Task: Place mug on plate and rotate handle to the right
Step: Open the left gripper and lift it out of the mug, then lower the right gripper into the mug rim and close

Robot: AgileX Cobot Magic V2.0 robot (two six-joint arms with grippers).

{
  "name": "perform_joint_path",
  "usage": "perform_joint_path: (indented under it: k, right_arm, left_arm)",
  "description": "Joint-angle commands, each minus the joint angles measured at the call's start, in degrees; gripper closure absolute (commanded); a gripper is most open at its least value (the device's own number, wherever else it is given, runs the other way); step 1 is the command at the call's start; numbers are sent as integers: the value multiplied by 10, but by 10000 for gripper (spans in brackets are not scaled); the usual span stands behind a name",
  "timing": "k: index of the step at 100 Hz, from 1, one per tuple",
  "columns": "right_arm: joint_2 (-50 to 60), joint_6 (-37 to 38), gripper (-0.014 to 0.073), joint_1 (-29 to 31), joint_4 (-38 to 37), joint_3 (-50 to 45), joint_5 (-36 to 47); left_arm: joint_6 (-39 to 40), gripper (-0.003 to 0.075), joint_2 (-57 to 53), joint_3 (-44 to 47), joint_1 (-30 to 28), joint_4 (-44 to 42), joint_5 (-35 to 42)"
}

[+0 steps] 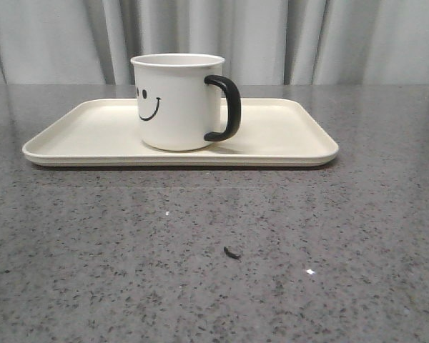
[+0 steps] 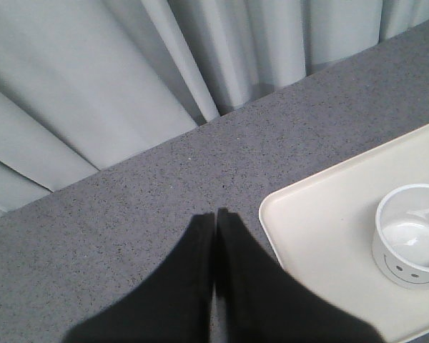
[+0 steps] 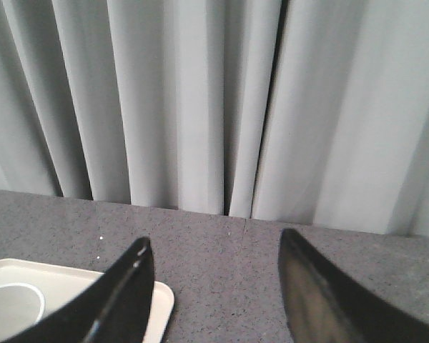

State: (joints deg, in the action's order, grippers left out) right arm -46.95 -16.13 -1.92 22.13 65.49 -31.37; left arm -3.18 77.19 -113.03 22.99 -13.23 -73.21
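**Mug on plate, handle to the right**

The mug (image 1: 177, 101) stands upright on the plate (image 1: 286, 136), at about its middle, its handle (image 1: 227, 107) pointing right. The plate lies flat on the speckled grey counter (image 1: 214, 250). Left hand (image 2: 216, 214) is pressed together above bare counter; right hand (image 3: 214, 257) is spread wide, holding nothing.
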Motion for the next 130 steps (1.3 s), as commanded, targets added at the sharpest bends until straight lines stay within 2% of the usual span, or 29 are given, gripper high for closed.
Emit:
perform_joint_path:
  k: [1,25,44,84,103,130]
  right_arm:
    - [-43,-8,188,-5,0,66,-8]
    - [-177,-49,188,-72,37,228,-137]
    - [-269,-51,188,-136,47,294,-189]
    - [-390,-51,188,-212,49,303,-224]
    - [-425,-52,188,-239,49,303,-216]
    - [-467,-52,188,-246,49,303,-196]
  left_arm:
    - [16,739,-28,1,-3,-9,8]
    - [32,739,-65,80,-30,-9,12]
    - [45,739,-98,150,-47,-9,29]
    - [49,739,-145,259,-56,-9,51]
    - [49,739,-147,267,-56,-9,52]
    - [49,739,-147,267,-56,-9,52]
